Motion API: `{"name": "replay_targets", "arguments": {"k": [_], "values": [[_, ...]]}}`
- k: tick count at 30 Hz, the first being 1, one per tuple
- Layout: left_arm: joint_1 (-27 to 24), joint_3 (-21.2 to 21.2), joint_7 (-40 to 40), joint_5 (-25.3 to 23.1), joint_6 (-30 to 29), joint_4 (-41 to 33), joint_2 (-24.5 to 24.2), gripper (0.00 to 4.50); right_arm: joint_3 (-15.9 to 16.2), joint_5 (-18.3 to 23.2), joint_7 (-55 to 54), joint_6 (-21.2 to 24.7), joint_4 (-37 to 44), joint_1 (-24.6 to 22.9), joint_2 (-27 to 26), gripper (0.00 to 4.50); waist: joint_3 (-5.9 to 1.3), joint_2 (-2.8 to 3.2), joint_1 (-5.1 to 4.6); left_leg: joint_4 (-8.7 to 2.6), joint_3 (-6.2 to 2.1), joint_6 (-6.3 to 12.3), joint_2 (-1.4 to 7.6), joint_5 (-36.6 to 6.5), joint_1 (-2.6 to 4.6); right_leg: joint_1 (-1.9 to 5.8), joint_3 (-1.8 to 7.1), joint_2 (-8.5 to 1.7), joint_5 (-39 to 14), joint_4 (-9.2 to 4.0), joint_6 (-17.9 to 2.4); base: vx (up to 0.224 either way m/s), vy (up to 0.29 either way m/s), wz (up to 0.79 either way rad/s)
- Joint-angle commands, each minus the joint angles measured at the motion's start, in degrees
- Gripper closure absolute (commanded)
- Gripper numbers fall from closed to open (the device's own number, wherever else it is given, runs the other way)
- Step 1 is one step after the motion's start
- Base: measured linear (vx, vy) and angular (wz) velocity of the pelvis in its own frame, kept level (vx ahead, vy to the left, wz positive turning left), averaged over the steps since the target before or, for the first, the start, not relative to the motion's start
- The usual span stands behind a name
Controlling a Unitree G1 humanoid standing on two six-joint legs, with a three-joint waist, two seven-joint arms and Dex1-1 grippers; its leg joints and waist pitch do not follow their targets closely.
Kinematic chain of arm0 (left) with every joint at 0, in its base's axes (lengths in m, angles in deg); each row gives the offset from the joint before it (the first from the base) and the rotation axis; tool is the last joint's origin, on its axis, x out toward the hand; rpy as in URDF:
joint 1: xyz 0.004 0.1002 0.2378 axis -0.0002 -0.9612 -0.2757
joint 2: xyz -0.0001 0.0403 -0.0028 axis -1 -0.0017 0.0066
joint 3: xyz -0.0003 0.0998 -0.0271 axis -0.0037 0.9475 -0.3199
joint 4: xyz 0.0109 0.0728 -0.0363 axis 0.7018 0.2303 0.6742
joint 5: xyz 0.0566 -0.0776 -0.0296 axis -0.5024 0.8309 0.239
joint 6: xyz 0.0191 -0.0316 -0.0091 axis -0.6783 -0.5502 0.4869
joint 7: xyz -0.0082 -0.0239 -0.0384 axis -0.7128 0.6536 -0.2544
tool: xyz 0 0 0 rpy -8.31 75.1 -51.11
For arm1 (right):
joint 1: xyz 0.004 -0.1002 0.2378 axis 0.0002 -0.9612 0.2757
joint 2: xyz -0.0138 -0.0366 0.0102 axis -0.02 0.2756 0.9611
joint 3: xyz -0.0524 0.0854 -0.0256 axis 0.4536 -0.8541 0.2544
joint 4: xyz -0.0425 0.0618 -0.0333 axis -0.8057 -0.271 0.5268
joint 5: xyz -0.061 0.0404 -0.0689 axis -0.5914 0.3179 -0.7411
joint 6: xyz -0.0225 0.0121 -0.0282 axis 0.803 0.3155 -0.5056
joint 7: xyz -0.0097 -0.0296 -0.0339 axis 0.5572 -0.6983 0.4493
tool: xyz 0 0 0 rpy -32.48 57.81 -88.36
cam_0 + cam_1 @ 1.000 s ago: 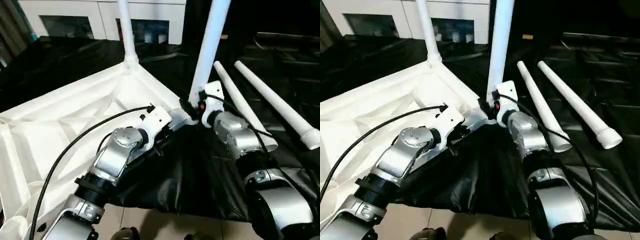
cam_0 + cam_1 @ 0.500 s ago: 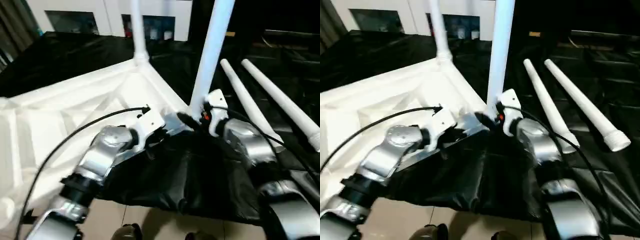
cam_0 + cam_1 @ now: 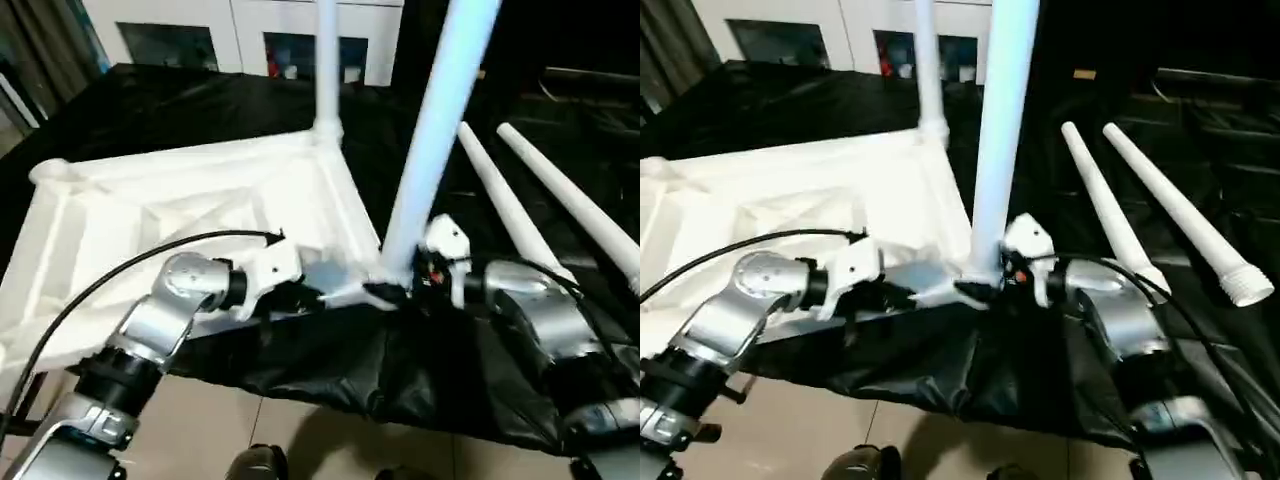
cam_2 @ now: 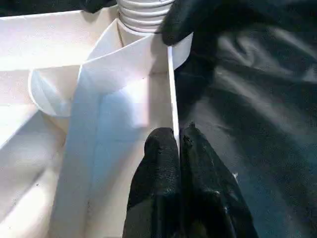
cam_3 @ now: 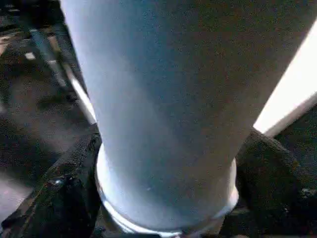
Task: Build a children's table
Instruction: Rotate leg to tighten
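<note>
Roughly half done: two legs [image 3: 327, 60] stand in the upturned tabletop [image 3: 170, 210] at centre frame, the nearer leg [image 3: 440, 130] gripped by the right hand [image 3: 395, 290]; left hand [image 4: 179, 144] closed on the tabletop's rim; two loose legs [image 3: 520, 215] lie at right.

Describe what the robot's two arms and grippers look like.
Both are rounded silver metal forearms with black joint collars and white wrist housings. The left gripper has black textured fingers; a black cable loops along that arm. The right gripper is black too, with a small red mark on its wrist.
</note>
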Motion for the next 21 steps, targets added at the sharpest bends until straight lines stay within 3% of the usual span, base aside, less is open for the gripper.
{"name": "replay_targets", "arguments": {"k": [1,13,19,21], "values": [[0.6,1.3,3.9,1.6,3.0,-1.2,-0.1,4.5,1.1,0.1,2.0,0.5,1.5,-0.6,0.9,0.66,-4.5,0.09,-0.04,-3.43,-1.26,5.34,3.59,-6.4,2.24,2.81,2.32,-4.77,8.1,-3.11,-16.4,0.0,0.0,0.0],[0.8,1.5,6.3,1.4,5.5,1.3,-1.1,4.5,2.2,0.7,5.5,1.2,2.7,-1.9,1.8,1.63,-4.86,-0.08,0.13,-2.91,-1.24,6.92,3.54,-4.3,2.17,2.74,2.22,-4.76,9.6,-2.66,-17.1,0.0,0.0,0.0],[0.7,0.5,5.5,2.6,3.9,1.8,0.2,4.5,1.7,0.9,3.9,1.9,2.2,-2.2,0.3,1.73,-4.94,-0.02,0.21,-2.84,-1.23,6.42,3.53,-5.3,2.16,2.74,2.26,-4.83,7.4,-2.72,-17.1,0.0,0.0,0.0],[1.8,-0.2,0.7,1.1,1.9,3.5,2.0,4.5,0.8,0.4,-0.6,2.3,1.0,-2.1,-1.8,1.73,-4.84,-0.08,0.16,-2.91,-1.19,5.98,3.53,-5.8,2.13,2.69,2.3,-4.83,6.3,-2.82,-17.1,0.0,0.0,0.0]]}}
